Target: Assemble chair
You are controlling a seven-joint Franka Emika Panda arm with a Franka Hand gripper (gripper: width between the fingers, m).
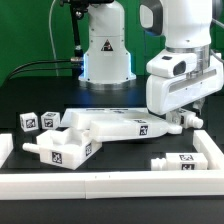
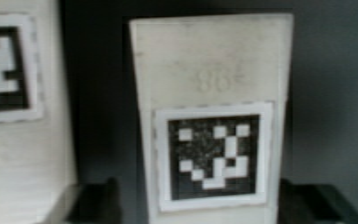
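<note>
Fingers (image 2: 98, 202) of the gripper (image 2: 202, 208) stand spread, one on each side of the tagged white chair slab (image 2: 208, 80), pinching nothing. The slab lies flat on the table (image 1: 120, 152), its long axis running straight out between them, so closing should clamp across its width.

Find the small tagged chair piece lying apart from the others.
On the exterior view's right, the small tagged chair piece lies beside the front border rail.

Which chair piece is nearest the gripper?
The small piece at the right, behind the long slab's end: its tagged end sits between the gripper's open jaws; the others sit farther off.
</note>
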